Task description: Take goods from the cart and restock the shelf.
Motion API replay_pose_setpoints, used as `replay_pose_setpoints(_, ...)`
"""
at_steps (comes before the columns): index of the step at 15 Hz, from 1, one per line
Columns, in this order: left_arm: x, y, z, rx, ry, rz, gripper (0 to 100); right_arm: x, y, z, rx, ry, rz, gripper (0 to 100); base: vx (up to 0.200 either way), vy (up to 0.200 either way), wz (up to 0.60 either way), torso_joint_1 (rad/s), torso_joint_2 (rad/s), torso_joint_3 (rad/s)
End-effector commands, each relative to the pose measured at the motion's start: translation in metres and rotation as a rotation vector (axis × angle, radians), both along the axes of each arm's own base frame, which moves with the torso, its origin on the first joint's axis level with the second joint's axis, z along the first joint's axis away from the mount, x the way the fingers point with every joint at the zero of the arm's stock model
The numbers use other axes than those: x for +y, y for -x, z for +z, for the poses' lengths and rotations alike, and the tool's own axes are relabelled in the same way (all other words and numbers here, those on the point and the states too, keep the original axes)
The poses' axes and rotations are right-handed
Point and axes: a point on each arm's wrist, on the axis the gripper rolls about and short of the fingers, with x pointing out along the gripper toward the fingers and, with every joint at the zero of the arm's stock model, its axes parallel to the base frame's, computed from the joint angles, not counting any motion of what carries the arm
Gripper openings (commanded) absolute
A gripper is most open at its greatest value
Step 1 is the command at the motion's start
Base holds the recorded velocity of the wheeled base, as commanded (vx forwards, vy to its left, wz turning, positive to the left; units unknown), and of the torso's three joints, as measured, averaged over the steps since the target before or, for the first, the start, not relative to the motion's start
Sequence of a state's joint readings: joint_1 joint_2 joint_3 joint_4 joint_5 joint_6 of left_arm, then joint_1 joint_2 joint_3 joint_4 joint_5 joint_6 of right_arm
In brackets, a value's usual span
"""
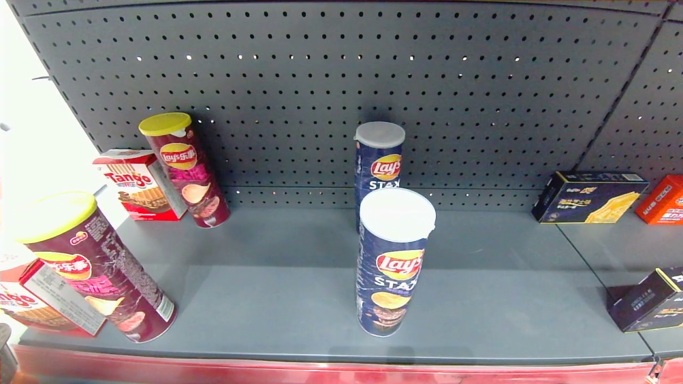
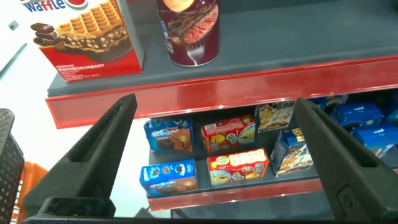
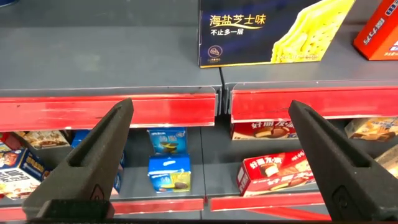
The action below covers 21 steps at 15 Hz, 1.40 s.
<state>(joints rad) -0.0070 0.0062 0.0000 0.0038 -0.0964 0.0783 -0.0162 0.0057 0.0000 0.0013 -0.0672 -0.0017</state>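
Observation:
Two blue chip cans stand mid-shelf, one near the front [image 1: 392, 261] and one behind it [image 1: 378, 165] by the pegboard. My left gripper [image 2: 214, 104] is open and holds nothing; it sits below and in front of the red shelf edge [image 2: 217, 87], under a waffle box [image 2: 87, 34] and a maroon can [image 2: 189, 31]. My right gripper [image 3: 211, 107] is also open and holds nothing, in front of the shelf lip [image 3: 112, 109], below a dark cracker box [image 3: 267, 31].
Maroon cans [image 1: 184, 165] [image 1: 98, 266] and red wafer boxes [image 1: 141, 184] fill the shelf's left. Dark boxes [image 1: 587, 197] [image 1: 648, 301] and an orange box [image 1: 664, 200] lie at the right. A lower shelf holds several snack boxes [image 2: 230, 134]. A black basket edge [image 2: 9, 162] shows beside the left gripper.

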Motion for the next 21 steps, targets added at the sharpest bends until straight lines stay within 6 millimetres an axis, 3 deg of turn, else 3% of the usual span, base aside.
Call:
replay_pose_setpoints(1, 0.0, 0.0, 0.0001, -0.001, 0.0, 0.004, 100, 0.0, -0.0003, -0.0001, 0.005, 0.0, -0.003, 100, 0.0, 0.0, 0.0, 0.0, 0.0, 0.0)
replay_pose_setpoints(5, -0.0003, 0.0, 0.0001, 0.0, 0.003, -0.012, 100, -0.0001, -0.0003, 0.0004, 0.0, -0.008, -0.001, 100, 0.0, 0.0, 0.0, 0.0, 0.0, 0.0)
replay_pose_setpoints(7, -0.0003, 0.0, 0.0001, 0.0, 0.003, -0.01, 100, -0.0001, -0.0003, 0.0004, 0.0, -0.008, -0.001, 100, -0.2, 0.0, 0.0, 0.005, 0.0, 0.007)
replay_pose_setpoints(21, -0.0002, 0.0001, 0.0, -0.001, 0.014, -0.004, 100, -0.0001, -0.0003, 0.0004, 0.0, -0.006, -0.001, 100, 0.0, -0.029, 0.0, 0.002, 0.0, 0.0)
